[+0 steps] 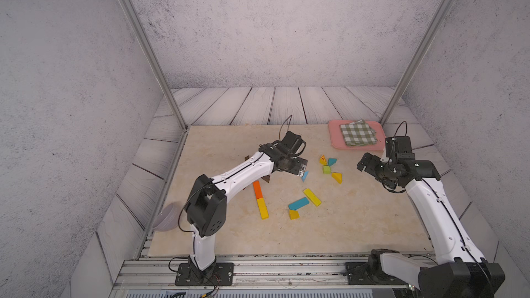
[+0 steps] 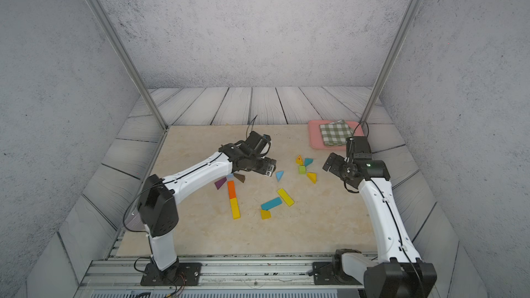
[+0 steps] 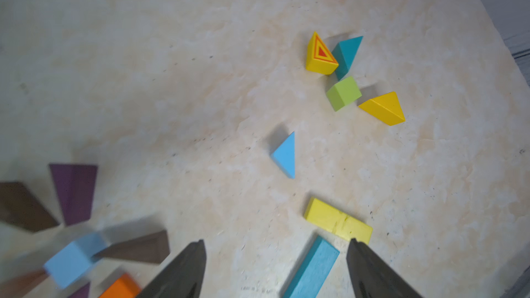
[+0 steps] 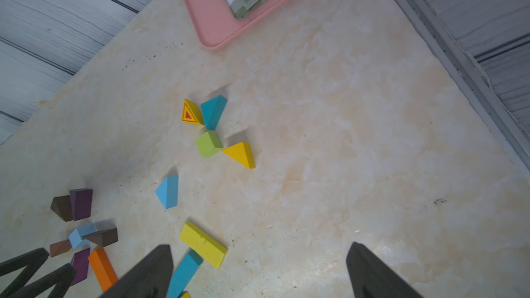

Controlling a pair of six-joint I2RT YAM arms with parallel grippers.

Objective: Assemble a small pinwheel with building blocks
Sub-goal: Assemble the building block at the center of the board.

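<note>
Beige marbled tabletop [image 1: 358, 219] boxed in by grey speckled walls; pink tray [image 1: 334, 136] with a folded checked cloth [image 1: 358, 133] at the far right corner, not in play. Two builds are on the table. Near the left arm, a light-blue cube [image 4: 80, 236] is ringed by wedges, among them a purple wedge [image 4: 81, 203] and a brown wedge [image 4: 101, 237], with an orange bar [image 4: 101, 268] running off it like a stem. Toward the right, a green cube [image 3: 343, 93] has three blades crowded at it: patterned yellow triangle [image 3: 320, 53], teal triangle [image 3: 347, 53] and plain yellow triangle [image 3: 383, 108]. One light-blue triangle [image 3: 285, 154] lies alone between the two groups, clear of both. Teal bar [image 3: 312, 268] and yellow bar [image 3: 338, 223] lie loose nearer the robot. Left gripper [image 3: 275, 242] hangs above the table with jaws spread and nothing between them; right gripper [image 4: 261, 245] likewise, wide and empty, off beside the green cluster. Reading: the green pinwheel lacks its fourth blade. The next move likely calls for straddling the loose light-blue triangle across its flat faces, then seating it at the cube's free side without nudging the other three.
</note>
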